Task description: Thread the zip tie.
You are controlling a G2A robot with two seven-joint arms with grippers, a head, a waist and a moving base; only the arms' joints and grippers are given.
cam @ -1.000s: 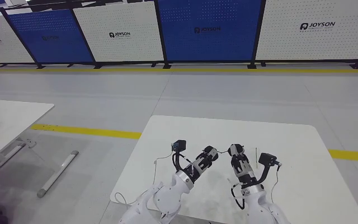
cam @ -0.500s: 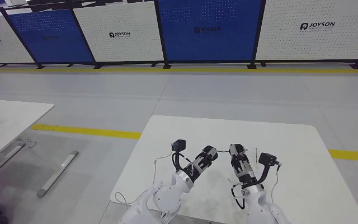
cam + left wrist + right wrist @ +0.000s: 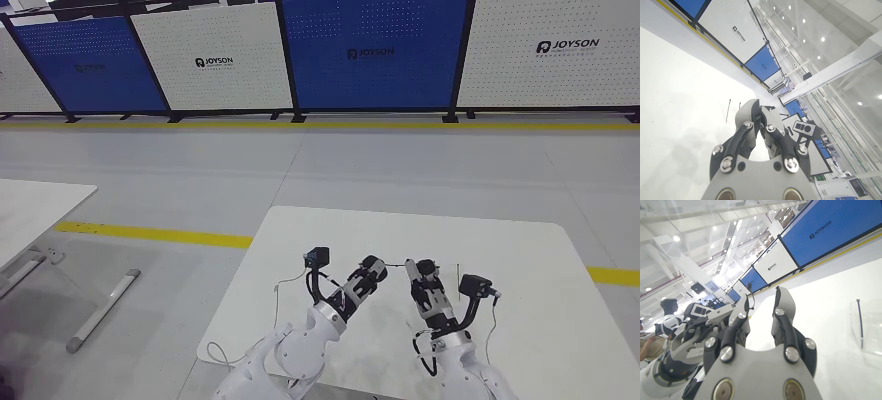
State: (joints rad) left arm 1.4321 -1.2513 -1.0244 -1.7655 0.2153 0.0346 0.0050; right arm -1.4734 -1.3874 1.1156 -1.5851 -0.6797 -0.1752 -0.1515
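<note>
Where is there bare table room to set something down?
Crowded: where left claw and right claw meet, and beside the loose zip ties. Bare: the table's far half beyond them, and its left-edge strip.

From above, zip tie [image 3: 396,265] too thin to tell threading; clear container [image 3: 872,317] cut off at frame edge

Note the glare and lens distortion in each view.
Top view: even light, the table without hot spots, lines straight. Left wrist view: ceiling lights glare, the table's white washes out, the wide lens swells the left end effector. Right wrist view: a lamp flares into streaks; the zip tie shows dark against the bright background.
</note>
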